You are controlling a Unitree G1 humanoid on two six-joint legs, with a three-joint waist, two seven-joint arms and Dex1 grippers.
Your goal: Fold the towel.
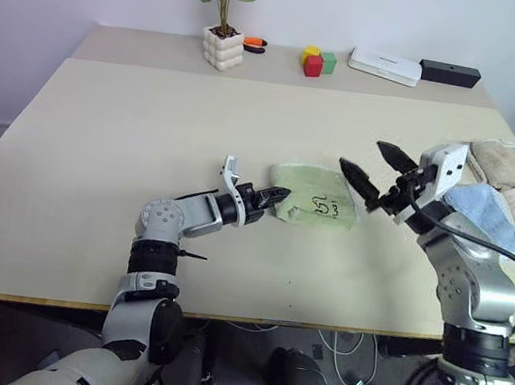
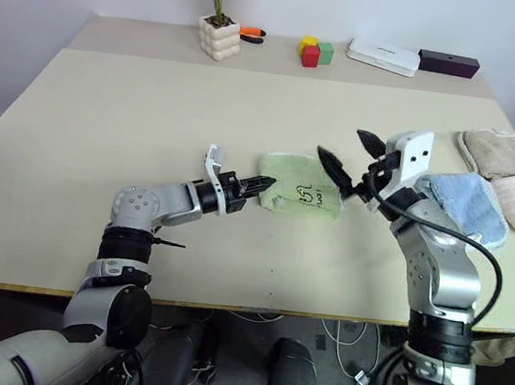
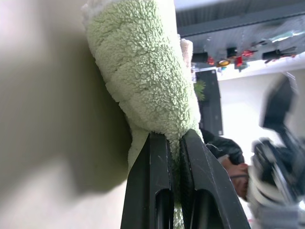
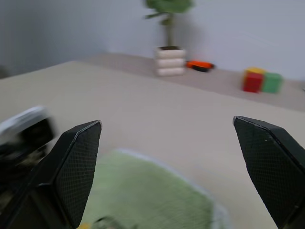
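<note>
Towel (image 1: 317,207): light green terry, lying near the middle of the table (image 1: 150,140), already doubled into a compact rectangle with the dark printed mark facing up. Your left gripper (image 1: 276,195) sits at the towel's nine o'clock edge, jaws closed on the cloth; the left wrist view confirms pile pinched between both fingers (image 3: 150,181). Your right gripper (image 1: 371,181) hangs just off the towel's three o'clock side, raised above the surface, jaws spread wide, holding nothing.

Judgement: one fold appears done and the folded towel is being moved away to the left, with the left edge secured. Your next move calls for dragging the whole towel by that pinched edge toward nine o'clock, then letting go. Keep the right gripper out of that path.

Stacked spare towels (image 1: 509,192) lie well apart at three o'clock; a potted plant (image 1: 225,17) and coloured blocks (image 1: 318,63) stand at twelve o'clock.
</note>
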